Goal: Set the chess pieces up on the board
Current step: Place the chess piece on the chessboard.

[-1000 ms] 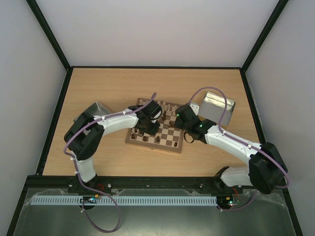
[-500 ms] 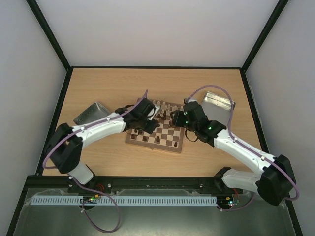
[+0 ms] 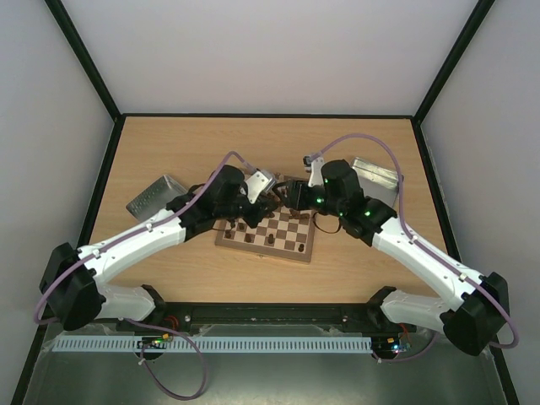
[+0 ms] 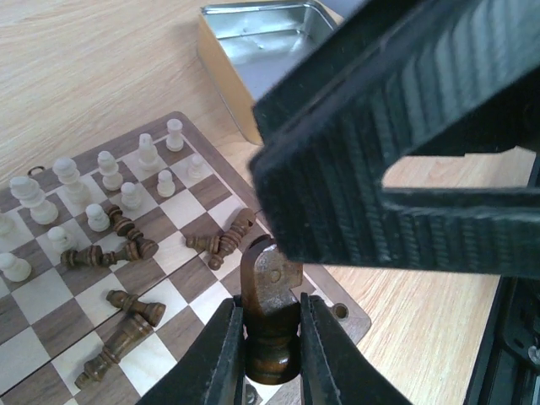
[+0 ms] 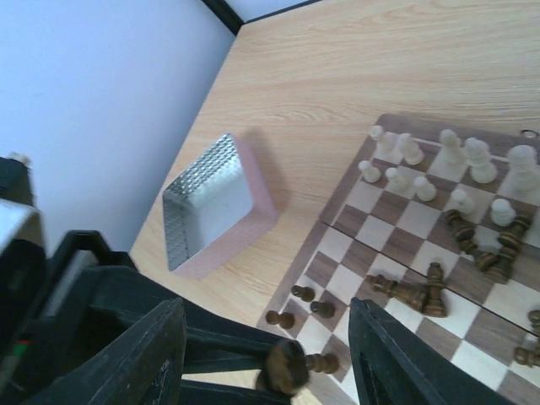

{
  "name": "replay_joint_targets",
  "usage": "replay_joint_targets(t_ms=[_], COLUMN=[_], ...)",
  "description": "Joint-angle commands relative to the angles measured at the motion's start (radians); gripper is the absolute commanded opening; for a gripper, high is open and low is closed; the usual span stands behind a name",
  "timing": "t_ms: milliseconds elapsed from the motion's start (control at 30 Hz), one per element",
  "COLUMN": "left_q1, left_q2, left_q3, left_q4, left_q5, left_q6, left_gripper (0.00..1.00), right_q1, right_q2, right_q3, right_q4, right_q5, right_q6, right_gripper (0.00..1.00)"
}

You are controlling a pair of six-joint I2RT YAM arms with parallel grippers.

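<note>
The board (image 3: 278, 240) lies mid-table, and both grippers meet over its far part. My left gripper (image 4: 270, 309) is shut on a dark brown knight (image 4: 272, 325), held upright above the board's corner. My right gripper (image 5: 267, 342) is open wide. The same knight (image 5: 287, 369) shows low between its fingers (image 5: 139, 354), touching neither. Cream chess pieces (image 4: 110, 169) stand in rows on one side of the board. Several dark pieces (image 4: 118, 249) lie toppled in the middle. A few dark pawns (image 5: 312, 301) stand near the board's edge.
A silver tin (image 3: 156, 196) sits left of the board (image 5: 333, 245), and appears again as the tin (image 5: 211, 207) in the right wrist view. A second tin (image 3: 375, 175) stands at the right, close to the board's corner (image 4: 337, 310). Black frame rails edge the table.
The left arm has stretched out and carried the knight toward the board's far side. The right gripper has swung left to meet it and has opened wider.
</note>
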Motion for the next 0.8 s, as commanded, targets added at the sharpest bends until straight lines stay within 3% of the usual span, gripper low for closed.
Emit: replay_joint_targets(t_ms=[0,267,633,767], left_q1=[-0.012,-0.014,-0.014,-0.014], left_q2=[-0.025,-0.045,-0.060,-0.061], left_q3=[-0.023,-0.036,-0.044,-0.046], left_q4=[0.037,0.062,0.063,0.058], left_q5=[0.032,0.031,0.049,0.040], left_q6=[0.067,0.070,0.073,0.061], left_gripper=[0.08,0.08,0.08,0.10], right_q1=[-0.003,-0.002,-0.002,-0.002], right_q2=[0.002,0.020,0.035,0.024], right_q3=[0.027,0.025,-0.008,-0.017], right_q4=[0.006,-0.094,-0.038,-0.031], right_q5=[-0.093,-0.046,-0.213,-0.205], right_q6=[0.015,0.007,0.015,0.016], right_gripper=[0.52,0.51,0.16,0.05])
